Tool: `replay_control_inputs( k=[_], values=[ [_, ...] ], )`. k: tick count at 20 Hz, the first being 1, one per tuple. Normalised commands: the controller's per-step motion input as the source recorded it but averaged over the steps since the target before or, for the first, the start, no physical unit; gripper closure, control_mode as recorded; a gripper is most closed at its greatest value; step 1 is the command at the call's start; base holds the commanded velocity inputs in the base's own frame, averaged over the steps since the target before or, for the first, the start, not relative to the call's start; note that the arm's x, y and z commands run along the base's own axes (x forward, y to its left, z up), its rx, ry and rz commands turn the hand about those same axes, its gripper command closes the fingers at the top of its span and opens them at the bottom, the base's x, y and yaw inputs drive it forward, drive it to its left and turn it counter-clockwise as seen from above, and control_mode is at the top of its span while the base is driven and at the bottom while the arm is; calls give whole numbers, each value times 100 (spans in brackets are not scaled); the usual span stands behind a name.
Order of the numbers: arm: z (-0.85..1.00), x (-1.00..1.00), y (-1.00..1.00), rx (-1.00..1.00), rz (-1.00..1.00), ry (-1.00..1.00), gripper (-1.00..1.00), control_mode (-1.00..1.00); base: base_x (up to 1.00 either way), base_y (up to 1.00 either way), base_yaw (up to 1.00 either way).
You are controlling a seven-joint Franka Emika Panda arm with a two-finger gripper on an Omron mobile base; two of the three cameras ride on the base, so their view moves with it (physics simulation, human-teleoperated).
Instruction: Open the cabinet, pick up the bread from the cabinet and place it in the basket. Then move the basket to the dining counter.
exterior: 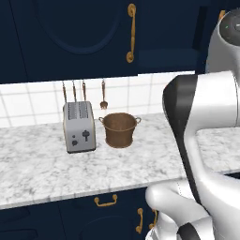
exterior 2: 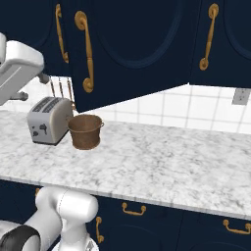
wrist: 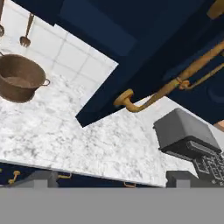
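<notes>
The navy wall cabinet point(exterior: 70, 37) hangs over the marble worktop. In the right base view its right door point(exterior 2: 137, 49) stands swung partly out, with the long brass handle point(exterior 2: 86, 51) at its edge. The hand view looks up at that door's bottom edge, and the handle's lower end point(wrist: 127, 101) is just above and ahead of my gripper point(wrist: 113, 179). The gripper is open with nothing between its fingers. The brown woven basket point(exterior: 120, 129) point(exterior 2: 86, 131) point(wrist: 19, 78) stands on the worktop next to the toaster. The bread is hidden. The dining counter is out of view.
A silver toaster point(exterior: 78, 126) point(exterior 2: 49, 119) stands left of the basket. Utensils point(exterior: 75, 91) hang on the tiled wall behind it. A grey appliance with a keypad point(wrist: 188, 133) is at the hand view's right. Lower navy cupboards point(exterior 2: 137, 220) front the worktop point(exterior 2: 162, 157).
</notes>
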Motion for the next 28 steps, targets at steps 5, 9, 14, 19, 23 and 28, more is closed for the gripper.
replay_control_inputs(
  k=[5,9,14,19,23,28],
  values=[
    [-7,64,91,-84,0,76,-100,-100,0,0,0],
    [-79,72,3,-38,0,58,-100,-100,0,0,0],
    [-35,94,-61,-2,12,13,-100,-100,0,0,0],
    [0,78,-67,0,11,4,-100,-100,0,0,0],
    [0,35,-64,-7,1,9,-100,-100,0,0,0],
    [2,-50,-95,-10,-17,7,-100,-100,0,0,0]
  ],
)
